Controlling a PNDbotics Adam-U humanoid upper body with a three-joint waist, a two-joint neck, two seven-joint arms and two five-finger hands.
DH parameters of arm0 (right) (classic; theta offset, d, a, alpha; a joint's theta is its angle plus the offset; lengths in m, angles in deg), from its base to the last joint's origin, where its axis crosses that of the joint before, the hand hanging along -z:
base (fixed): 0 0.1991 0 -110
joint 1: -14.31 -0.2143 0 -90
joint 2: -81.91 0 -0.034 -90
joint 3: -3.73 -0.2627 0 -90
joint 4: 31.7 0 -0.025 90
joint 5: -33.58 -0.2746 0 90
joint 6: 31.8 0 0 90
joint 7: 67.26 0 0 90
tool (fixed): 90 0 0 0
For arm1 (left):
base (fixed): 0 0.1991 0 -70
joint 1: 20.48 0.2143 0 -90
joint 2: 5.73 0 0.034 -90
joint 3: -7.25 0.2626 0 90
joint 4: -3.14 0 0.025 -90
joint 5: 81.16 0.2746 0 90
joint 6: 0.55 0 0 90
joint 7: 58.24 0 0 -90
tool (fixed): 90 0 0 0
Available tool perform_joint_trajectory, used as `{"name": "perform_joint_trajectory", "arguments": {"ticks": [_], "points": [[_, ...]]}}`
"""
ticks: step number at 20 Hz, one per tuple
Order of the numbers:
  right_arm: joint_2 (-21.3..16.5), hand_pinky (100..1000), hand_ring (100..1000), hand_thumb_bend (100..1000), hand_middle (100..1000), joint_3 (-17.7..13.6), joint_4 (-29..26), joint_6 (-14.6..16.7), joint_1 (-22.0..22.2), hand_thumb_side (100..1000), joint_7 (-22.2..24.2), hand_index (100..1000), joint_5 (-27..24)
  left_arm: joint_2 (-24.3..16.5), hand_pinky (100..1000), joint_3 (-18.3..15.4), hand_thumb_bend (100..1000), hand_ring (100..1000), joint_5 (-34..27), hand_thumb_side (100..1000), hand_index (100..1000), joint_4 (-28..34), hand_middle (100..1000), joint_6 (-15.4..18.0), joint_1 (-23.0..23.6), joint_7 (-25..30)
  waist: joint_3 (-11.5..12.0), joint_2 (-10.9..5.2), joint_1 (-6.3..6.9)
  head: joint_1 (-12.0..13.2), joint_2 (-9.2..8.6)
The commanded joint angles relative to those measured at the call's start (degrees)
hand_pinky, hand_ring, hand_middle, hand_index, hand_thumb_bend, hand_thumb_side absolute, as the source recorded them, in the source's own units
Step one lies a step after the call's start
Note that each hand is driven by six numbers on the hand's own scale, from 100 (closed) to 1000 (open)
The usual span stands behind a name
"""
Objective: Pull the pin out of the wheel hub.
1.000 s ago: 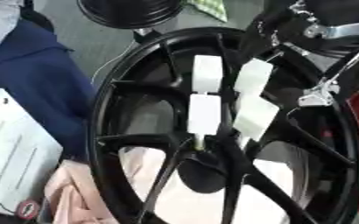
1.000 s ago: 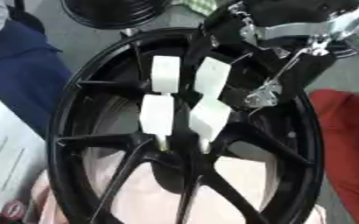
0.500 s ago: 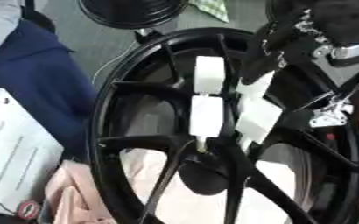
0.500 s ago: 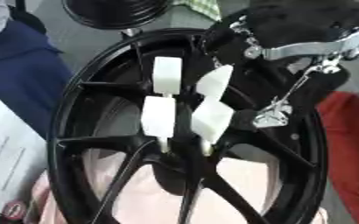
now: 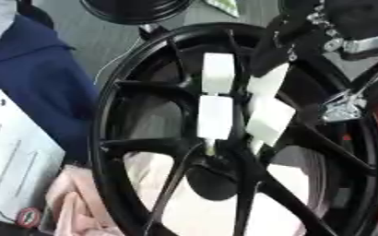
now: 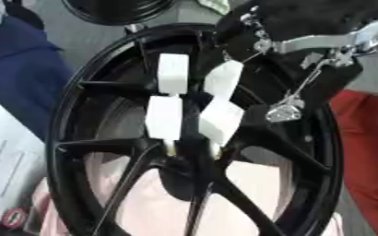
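the black wheel hub [image 5: 224, 152] fills the view. the right hand [image 6: 305, 27] reaches in above its centre, black fingers [image 6: 216, 117] apart at a white cube on its pin [image 5: 211, 147]. grasping step; next, close and pull straight out.

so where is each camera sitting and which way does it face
Left eye view: in the robot's head, looking down at the black wheel and its hub; the right hand, silver metal parts on its fingers, reaches in from the upper right.
Right eye view: the head's other eye, set a little to the right, so more of the right arm and a red thing show.
Both share the same moment, wheel and hand.
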Motion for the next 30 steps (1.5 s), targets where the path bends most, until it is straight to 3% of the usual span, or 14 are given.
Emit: {"name": "perform_joint_trajectory", "arguments": {"ticks": [1, 5, 11, 19, 30], "points": [[0.8, 891, 854, 320, 807, -0.1, 3.5, 4.7, -2.1, 246, 5.1, 891, 0.0, -1.1, 677, -0.2, 558, 677, 0.0, 505, 708, 1.2, 561, 0.1, -0.3, 0.1, -0.1, -1.09, 0.42, -1.7, 1.96], [2.9, 891, 855, 324, 806, 0.2, 8.6, 6.1, -4.1, 241, 7.2, 888, -0.7, -1.1, 678, -0.2, 557, 676, -0.1, 504, 707, 1.2, 561, 0.1, -0.3, 0.0, -0.4, -1.47, 0.58, -2.6, 2.92], [5.4, 892, 854, 333, 804, 0.1, 14.0, 8.2, -6.4, 233, 9.0, 881, -1.2, -1.1, 678, -0.3, 556, 676, -0.3, 504, 707, 1.2, 561, 0.0, -0.2, -0.2, -0.6, -2.18, 0.78, -3.3, 3.02], [6.5, 894, 855, 356, 809, -0.6, 16.3, 9.6, -7.5, 240, 7.8, 883, 0.2, -1.1, 679, -0.5, 555, 676, -0.3, 504, 707, 1.2, 561, -0.1, 0.0, -0.4, -0.6, -2.63, 0.82, -3.0, 1.38], [6.1, 893, 854, 370, 815, 0.0, 17.0, 11.1, -7.3, 246, 9.0, 877, 0.2, -1.4, 679, -0.7, 556, 675, -0.2, 504, 707, 1.2, 560, -0.1, 0.1, -0.5, -0.5, -2.65, 0.44, -2.8, 1.99]]}}
